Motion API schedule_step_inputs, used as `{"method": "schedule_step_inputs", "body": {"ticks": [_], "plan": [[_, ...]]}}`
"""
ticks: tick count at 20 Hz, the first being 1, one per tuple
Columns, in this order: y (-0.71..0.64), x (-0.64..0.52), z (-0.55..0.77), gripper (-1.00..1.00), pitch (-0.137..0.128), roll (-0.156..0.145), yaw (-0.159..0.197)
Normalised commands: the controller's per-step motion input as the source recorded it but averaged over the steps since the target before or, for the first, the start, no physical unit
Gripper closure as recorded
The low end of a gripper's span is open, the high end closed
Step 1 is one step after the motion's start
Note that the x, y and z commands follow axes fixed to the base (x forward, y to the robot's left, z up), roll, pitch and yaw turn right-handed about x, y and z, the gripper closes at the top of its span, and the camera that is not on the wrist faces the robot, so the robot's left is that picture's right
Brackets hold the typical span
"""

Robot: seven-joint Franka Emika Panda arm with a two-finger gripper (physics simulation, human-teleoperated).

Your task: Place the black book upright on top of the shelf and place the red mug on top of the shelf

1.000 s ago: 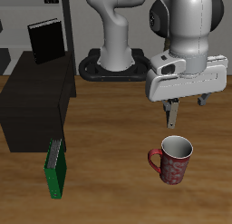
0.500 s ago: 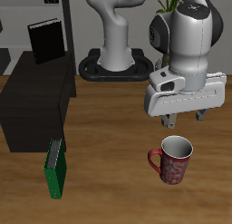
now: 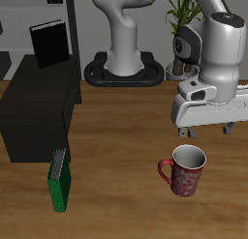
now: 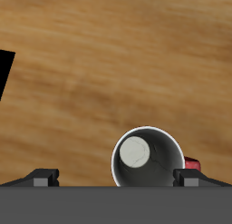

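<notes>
Red mug (image 3: pixel 184 170): upright on the wooden table (image 3: pixel 116 136), mouth up, handle out to one side, well apart from the shelf (image 3: pixel 39 105) and nearer the table's front edge. Black book (image 3: pixel 49 44): upright on the shelf's flat top at its back; a green book (image 3: pixel 59 182) stands on the table in front of the shelf's front corner. Gripper (image 3: pixel 205 127): empty, hanging just above and behind the mug without touching it; fingers spread wide open.

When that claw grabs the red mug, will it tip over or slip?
The red mug stands upright on the table on a broad base, so it probably won't tip easily. Its round wall looks rigid and smooth, so a pinch on the rim may slip. The side handle could make it swing slightly off-centre once the gripper lifts it.
</notes>
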Motion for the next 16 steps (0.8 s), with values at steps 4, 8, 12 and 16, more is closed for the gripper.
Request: {"method": "schedule_step_inputs", "body": {"ticks": [4,8,12,16], "plan": [[0.14,0.05,-0.20,-1.00,-0.003,-0.003,0.004],[0.06,0.00,-0.11,-1.00,-0.003,0.012,-0.010],[0.02,0.06,-0.21,-1.00,0.038,0.013,-0.008],[-0.09,0.07,-0.24,-1.00,0.038,-0.004,-0.028]]}}
